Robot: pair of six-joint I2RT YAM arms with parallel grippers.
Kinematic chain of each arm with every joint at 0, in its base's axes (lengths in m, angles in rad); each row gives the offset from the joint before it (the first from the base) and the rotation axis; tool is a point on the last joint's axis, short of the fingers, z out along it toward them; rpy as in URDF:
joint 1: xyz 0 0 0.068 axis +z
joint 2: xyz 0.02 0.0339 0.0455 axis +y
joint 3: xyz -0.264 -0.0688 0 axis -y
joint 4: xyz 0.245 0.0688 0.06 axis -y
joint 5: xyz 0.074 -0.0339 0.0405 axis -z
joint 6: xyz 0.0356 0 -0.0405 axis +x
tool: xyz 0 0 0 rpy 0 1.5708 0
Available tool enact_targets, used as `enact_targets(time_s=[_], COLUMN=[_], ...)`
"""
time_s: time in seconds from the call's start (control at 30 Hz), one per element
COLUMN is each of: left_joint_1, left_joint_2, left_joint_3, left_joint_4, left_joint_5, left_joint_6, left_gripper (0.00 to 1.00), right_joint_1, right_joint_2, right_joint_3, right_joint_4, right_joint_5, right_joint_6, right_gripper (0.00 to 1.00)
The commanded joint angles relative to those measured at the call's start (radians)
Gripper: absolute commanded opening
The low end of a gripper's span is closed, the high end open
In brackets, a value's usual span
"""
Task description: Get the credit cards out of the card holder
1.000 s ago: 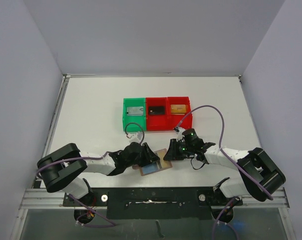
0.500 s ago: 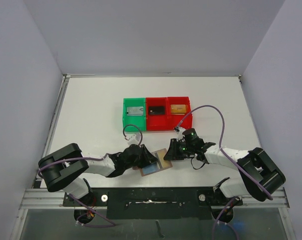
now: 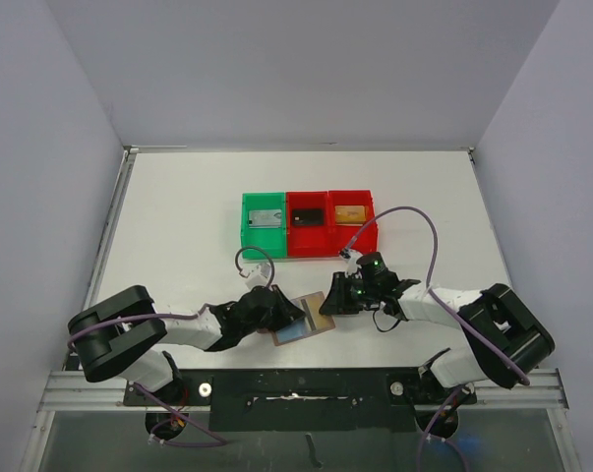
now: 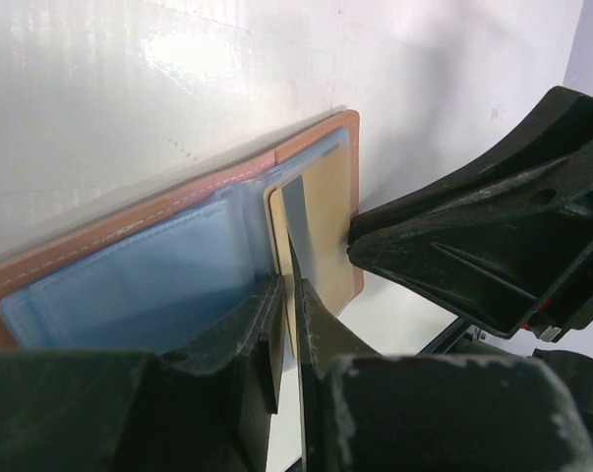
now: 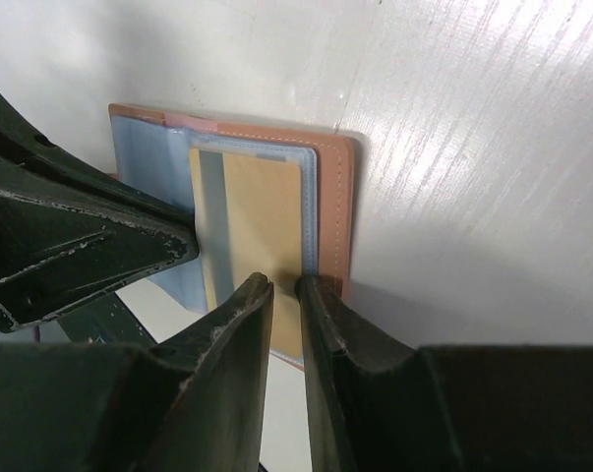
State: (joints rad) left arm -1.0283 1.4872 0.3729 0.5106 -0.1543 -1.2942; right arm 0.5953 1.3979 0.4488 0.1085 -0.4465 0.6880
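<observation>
The card holder (image 3: 301, 331) lies open on the table (image 3: 178, 226), on the arms' side of the bins (image 3: 308, 246), about in line with the middle bin. Its blue lining faces up. A tan card (image 5: 262, 216) with a grey stripe sits in the clear pocket of one flap, the flap that is more toward the right-hand bin.

The right gripper (image 5: 282, 283) is on the arms' side of the right-hand bin. It is closed near the outer edge of this flap: the two fingers stand nearly together, with the card in its pocket between them.

The left gripper (image 4: 288, 293) reaches in from the green bin's side. Its jaws are almost together too. The striped edge of the card seems to be pinched between them, but the view is very close, so I cannot say if it grips the card alone or also the pocket film. The tips of both grippers are just beside each other at the same flap.
</observation>
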Motion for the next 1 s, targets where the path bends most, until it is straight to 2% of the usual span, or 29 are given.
enact_targets(time_s=[0.0,0.1,0.27,0.63,0.77,0.83,0.97], left_joint_1=[-0.007,-0.007,-0.009,-0.009,-0.009,-0.009,-0.009], left_joint_2=[-0.025,-0.004,0.038,0.071,0.076,0.080,0.080], left_joint_3=[0.000,0.011,0.021,0.026,0.029,0.034,0.038], left_joint_4=[0.023,0.025,0.074,0.134,0.134,0.133,0.122], left_joint_5=[-0.036,-0.026,0.000,0.027,0.032,0.040,0.042], left_joint_6=[-0.014,-0.015,-0.011,-0.005,0.002,0.012,0.021], left_gripper=[0.08,0.05,0.05,0.16,0.17,0.16,0.06], right_joint_1=[0.005,0.005,0.004,0.004,0.005,0.005,0.005], right_joint_2=[0.039,0.047,0.051,0.041,0.040,0.038,0.037], right_joint_3=[-0.005,-0.004,-0.005,-0.005,-0.002,-0.003,-0.005], right_joint_4=[-0.016,-0.011,-0.010,-0.024,-0.028,-0.029,-0.032], right_joint_5=[0.016,0.011,0.005,0.000,-0.005,-0.006,0.000], right_joint_6=[-0.016,-0.018,-0.018,-0.028,-0.029,-0.031,-0.030], right_gripper=[0.21,0.21,0.20,0.20,0.20,0.20,0.20])
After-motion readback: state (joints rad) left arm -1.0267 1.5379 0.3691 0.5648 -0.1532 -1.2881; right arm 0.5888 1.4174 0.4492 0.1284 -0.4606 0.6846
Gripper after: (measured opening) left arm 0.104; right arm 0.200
